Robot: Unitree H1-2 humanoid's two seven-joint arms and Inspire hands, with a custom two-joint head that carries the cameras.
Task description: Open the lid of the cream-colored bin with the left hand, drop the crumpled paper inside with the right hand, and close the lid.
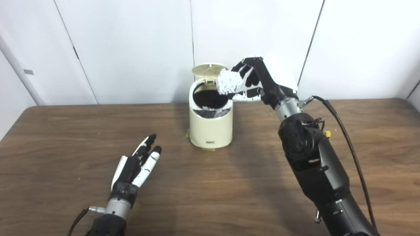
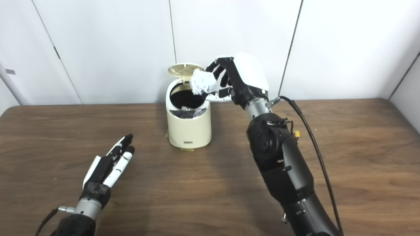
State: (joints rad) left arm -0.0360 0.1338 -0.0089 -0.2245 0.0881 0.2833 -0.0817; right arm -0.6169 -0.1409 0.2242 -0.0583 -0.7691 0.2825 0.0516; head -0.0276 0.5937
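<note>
A cream-colored bin [image 1: 211, 128] stands on the brown table, its round lid [image 1: 209, 69] tipped up at the back and its dark mouth showing some paper inside. Just above the bin's right rim, my right hand [image 1: 259, 80] is shut on a white crumpled paper ball [image 1: 229, 82]. My left hand [image 1: 136, 165] rests low over the table, front left of the bin and well apart from it, fingers stretched out and holding nothing.
The wooden table [image 1: 210, 183] reaches to white wall panels behind the bin. A black cable [image 1: 347, 144] hangs along my right forearm. A small tan tab sticks out at the bin's foot [image 1: 208, 149].
</note>
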